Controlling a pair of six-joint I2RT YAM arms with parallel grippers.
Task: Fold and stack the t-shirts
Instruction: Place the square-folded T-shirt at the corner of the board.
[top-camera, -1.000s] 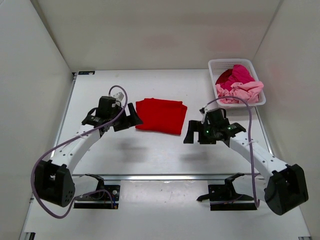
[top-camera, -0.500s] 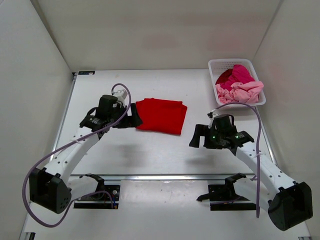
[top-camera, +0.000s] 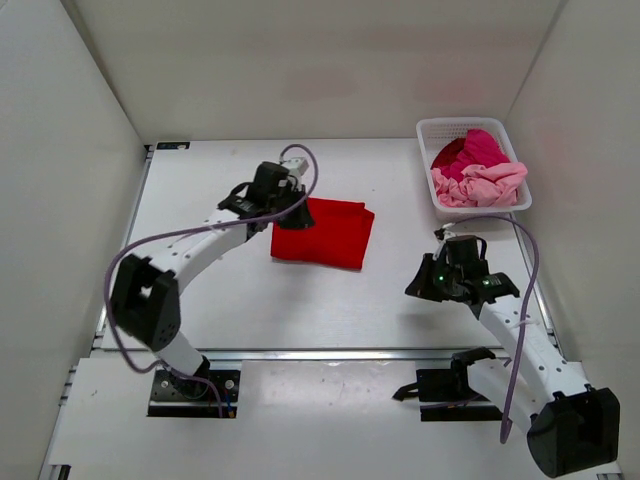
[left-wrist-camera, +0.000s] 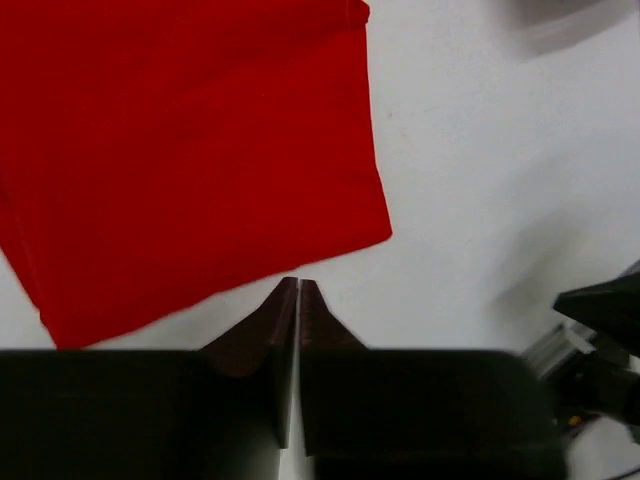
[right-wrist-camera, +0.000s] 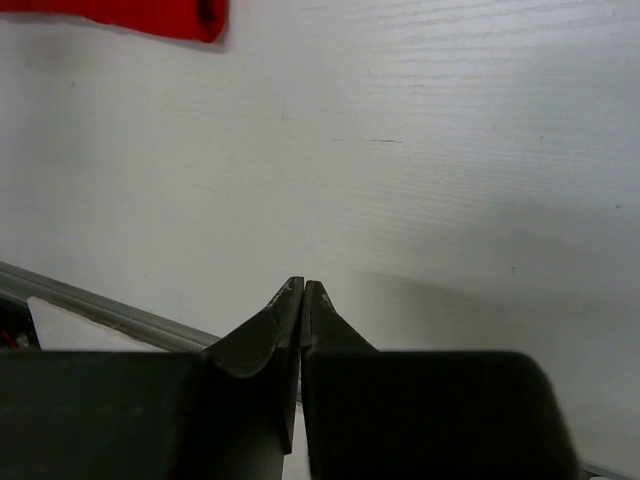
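Seen from the wrist looking down, a bright red t-shirt (left-wrist-camera: 190, 150) lies folded flat on a white worktop (left-wrist-camera: 480, 180), filling the upper left of the view. Its lower edge slants from lower left up to a corner at right. At bottom centre, the left claw (left-wrist-camera: 299, 283) has its two dark fingers pressed together, tips just below the shirt's edge. A dark blurred shape (left-wrist-camera: 605, 305) juts in at the right edge.
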